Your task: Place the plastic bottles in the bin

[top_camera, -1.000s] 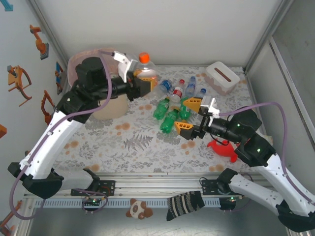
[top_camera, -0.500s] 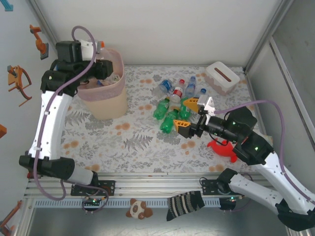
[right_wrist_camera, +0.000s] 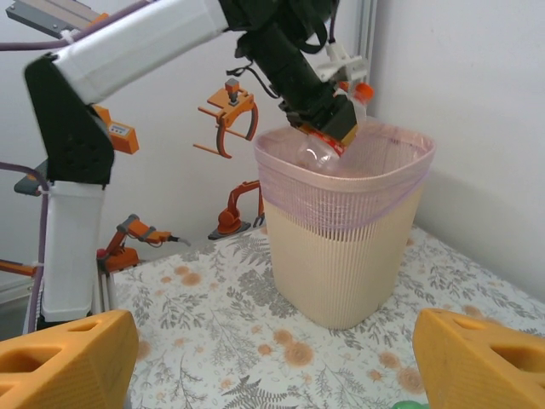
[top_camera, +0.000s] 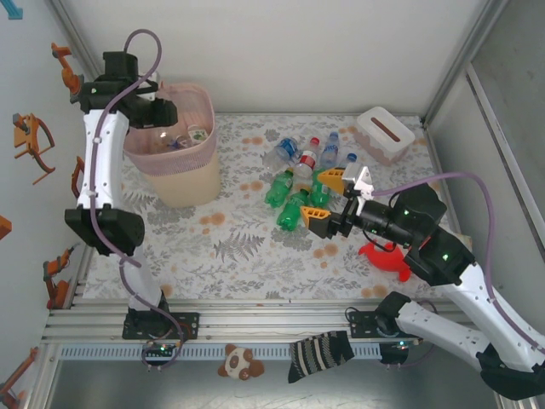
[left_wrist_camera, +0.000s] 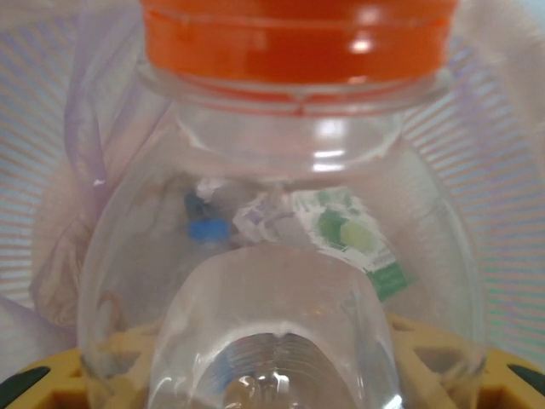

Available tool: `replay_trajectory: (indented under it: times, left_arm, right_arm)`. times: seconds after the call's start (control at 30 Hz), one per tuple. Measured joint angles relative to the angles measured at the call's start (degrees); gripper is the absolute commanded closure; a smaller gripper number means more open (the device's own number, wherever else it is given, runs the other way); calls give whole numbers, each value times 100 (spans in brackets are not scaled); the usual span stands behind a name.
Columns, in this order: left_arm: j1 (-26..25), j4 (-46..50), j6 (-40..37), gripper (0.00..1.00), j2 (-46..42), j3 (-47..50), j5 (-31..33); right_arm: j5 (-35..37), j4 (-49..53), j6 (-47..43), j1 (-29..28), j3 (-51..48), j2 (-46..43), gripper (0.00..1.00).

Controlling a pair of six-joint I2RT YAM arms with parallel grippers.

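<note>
Standing behind the arms, I see the surface (top_camera: 238,247) covered by a pale cloth printed with grey ferns and orange blossoms. Plain white walls and aluminium posts box it in. Orange toy robot arms (top_camera: 30,141) are fixed to the wall at 9 o'clock.

The bin (top_camera: 183,183) stands at about 10 o'clock, cream and ribbed, with its pink liner folded over the rim. The left arm (top_camera: 94,170) rears up over it. The left jaws grip a clear orange-capped bottle (right_wrist_camera: 322,146), tilted just above the bin's mouth with the cap uppermost. Through the bottle's clear wall, a blue cap and a green label show down on the bin's floor.

The other plastic bottles (top_camera: 300,175) lie heaped toward 1 o'clock: green ones, clear ones with blue caps, and one with a red label. The right arm (top_camera: 481,298) comes in from 4 o'clock. The right jaws are spread wide with nothing between them, hovering at the near side of the heap above the green bottles.

A white tissue box (top_camera: 385,132) sits at 2 o'clock near the far corner. A red toy figure (top_camera: 387,256) lies close under the right arm at 4 o'clock. On the rail at 6 o'clock lie a striped sock (top_camera: 319,349) and a small plush toy (top_camera: 240,362).
</note>
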State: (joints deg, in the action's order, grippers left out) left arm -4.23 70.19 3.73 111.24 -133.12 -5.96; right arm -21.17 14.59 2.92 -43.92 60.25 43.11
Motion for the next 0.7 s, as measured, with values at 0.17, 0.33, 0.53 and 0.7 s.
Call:
replay_trajectory:
  times: [0.17, 0.33, 0.53, 0.7]
  left_arm:
    - [4, 389, 13, 50, 511, -37, 212]
    - [31, 605, 57, 48, 804, 57, 389]
    - [70, 634, 125, 43, 831, 356, 459]
    - [90, 634, 177, 38, 863, 616, 385]
  right_arm:
    - [33, 20, -2, 0, 26, 4, 17]
    - [52, 22, -2, 0, 26, 4, 17]
    - [50, 22, -2, 0, 26, 7, 17]
    - [50, 22, 0, 0, 26, 7, 18]
